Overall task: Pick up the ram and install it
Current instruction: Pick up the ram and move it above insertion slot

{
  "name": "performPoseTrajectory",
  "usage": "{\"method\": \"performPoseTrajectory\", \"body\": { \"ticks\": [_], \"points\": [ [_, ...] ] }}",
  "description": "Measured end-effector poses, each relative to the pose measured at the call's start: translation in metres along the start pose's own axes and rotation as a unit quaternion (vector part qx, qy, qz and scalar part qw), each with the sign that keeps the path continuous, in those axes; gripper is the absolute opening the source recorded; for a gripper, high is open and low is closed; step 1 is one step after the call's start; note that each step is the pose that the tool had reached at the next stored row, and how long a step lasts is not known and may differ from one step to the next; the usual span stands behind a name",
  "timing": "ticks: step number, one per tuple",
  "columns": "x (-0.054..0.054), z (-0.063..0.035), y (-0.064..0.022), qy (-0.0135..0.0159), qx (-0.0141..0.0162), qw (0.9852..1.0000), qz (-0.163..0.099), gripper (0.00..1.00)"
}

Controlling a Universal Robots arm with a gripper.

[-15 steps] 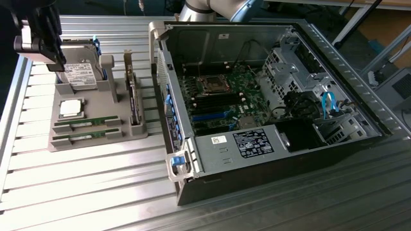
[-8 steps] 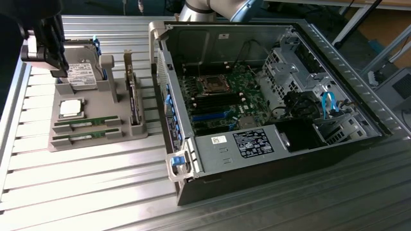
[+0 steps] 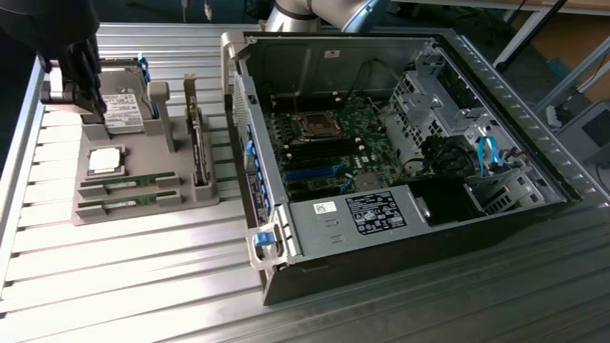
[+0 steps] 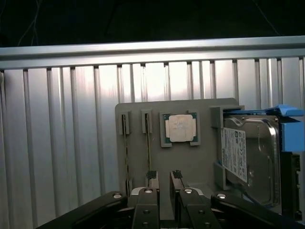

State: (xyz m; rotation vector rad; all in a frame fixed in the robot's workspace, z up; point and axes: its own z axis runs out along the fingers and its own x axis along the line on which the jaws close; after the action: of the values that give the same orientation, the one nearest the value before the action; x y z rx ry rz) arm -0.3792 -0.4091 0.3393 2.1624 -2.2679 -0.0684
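1. Nearest in the exterior view: slatted metal table (image 3: 133,286). Open PC case (image 3: 286,279) flat on it, toward the exterior view's right, motherboard (image 3: 324,143) face up inside.
2. Next, toward the exterior view's left: gray holder tray (image 3: 153,214) on the table, just beside the case.
3. At the tray's near end: first ram stick (image 3: 122,205) and second ram stick (image 3: 127,183), side by side, each on edge in its own slot. Neither lifted.
4. Behind the sticks: silver CPU (image 3: 105,160) in a square recess. Dark expansion card (image 3: 200,153) upright along the tray's case-side edge.
5. Farther back: hard drive (image 3: 122,111) with a blue bracket (image 4: 290,126), at the tray's far end.
6. Farthest: gripper (image 4: 164,180) above the tray's far end, by the hard drive. Fingers (image 4: 151,175) spread apart, nothing between them, gray tray visible through the gap. Well apart from both ram sticks.
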Motion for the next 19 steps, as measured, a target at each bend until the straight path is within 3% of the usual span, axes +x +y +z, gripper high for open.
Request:
{"method": "performPoseTrajectory", "body": {
  "ticks": [19],
  "points": [
    [0.002,0.0392,-0.0015,0.0,0.0004,1.0,0.0,0.24]
  ]
}}
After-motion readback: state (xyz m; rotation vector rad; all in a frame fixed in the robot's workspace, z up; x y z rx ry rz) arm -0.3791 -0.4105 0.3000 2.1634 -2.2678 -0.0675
